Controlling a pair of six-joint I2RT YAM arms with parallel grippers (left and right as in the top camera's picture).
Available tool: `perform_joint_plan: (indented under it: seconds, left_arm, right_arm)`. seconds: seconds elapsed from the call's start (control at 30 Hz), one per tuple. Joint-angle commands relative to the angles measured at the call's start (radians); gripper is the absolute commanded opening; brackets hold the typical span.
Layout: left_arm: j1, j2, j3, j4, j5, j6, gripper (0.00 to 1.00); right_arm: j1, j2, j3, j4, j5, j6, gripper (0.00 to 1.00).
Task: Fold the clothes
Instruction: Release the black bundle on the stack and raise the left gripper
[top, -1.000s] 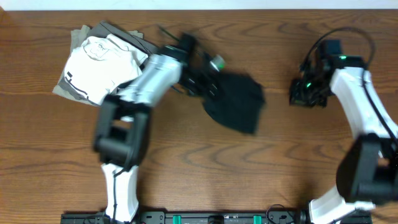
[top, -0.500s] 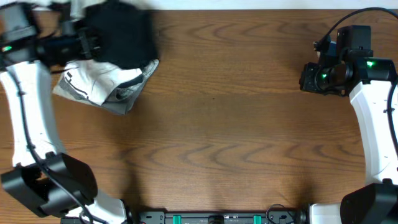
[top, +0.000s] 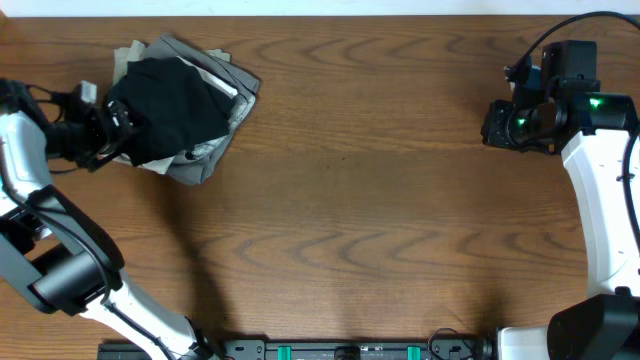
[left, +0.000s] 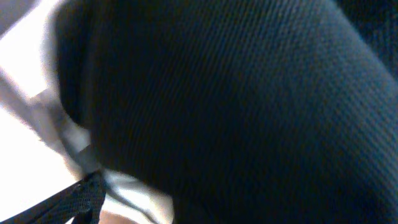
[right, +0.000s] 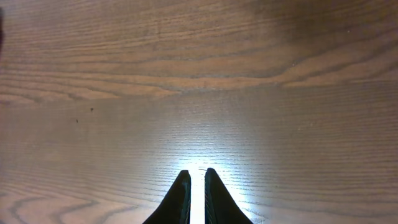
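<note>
The clothes, a folded black shirt (top: 175, 105), lie on top of a pile of folded garments at the table's far left. My left gripper (top: 116, 124) is at the shirt's left edge, pointing into it. In the left wrist view black fabric (left: 249, 93) fills nearly everything. One dark finger (left: 81, 198) shows far out at the lower left, so the jaws stand apart and do not pinch the cloth. My right gripper (top: 492, 125) hovers at the far right over bare wood, its fingers (right: 196, 177) shut with nothing between them.
Under the black shirt lies a folded grey garment (top: 208, 155) with white cloth (left: 25, 93) showing at its edges. The table's far edge runs just behind the pile. Wooden tabletop (top: 350, 200) spans the space between the two arms.
My left arm carried the black shirt from the table's middle to the pile at the far left, set it on top and opened. The right arm rose, then held still.
</note>
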Motion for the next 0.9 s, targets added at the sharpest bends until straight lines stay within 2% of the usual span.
perform_joint_plan:
  seconds: [0.0, 0.23, 0.47, 0.6, 0.73, 0.8, 0.87]
  left_arm:
    - [0.033, -0.035, 0.027, -0.046, -0.040, -0.051, 0.98]
    - [0.100, -0.227, 0.074, -0.129, -0.040, -0.051, 0.98]
    - [0.088, -0.493, 0.074, -0.140, -0.040, -0.050, 0.98]
    - [0.023, -0.639, 0.073, -0.158, -0.040, -0.011, 0.98]
    - [-0.147, -0.791, 0.073, -0.169, -0.069, 0.102, 0.98]
    - [-0.269, -0.854, 0.073, -0.169, -0.202, 0.111, 0.98]
    - [-0.400, -0.897, 0.070, -0.170, -0.366, 0.111, 0.98]
  right_arm:
    - [-0.002, 0.003, 0.001, 0.001, -0.005, -0.006, 0.08]
    - [-0.002, 0.003, 0.001, 0.002, -0.006, -0.006, 0.17]
    - [-0.002, -0.012, 0.002, 0.029, -0.076, -0.051, 0.24]
    - [-0.002, -0.063, 0.003, 0.077, -0.198, -0.104, 0.32]
    - [-0.002, -0.166, 0.011, 0.089, -0.201, -0.084, 0.41]
    - [-0.002, -0.229, 0.014, 0.089, -0.199, -0.085, 0.52]
    - [-0.002, -0.287, 0.014, 0.089, -0.195, -0.085, 0.75]
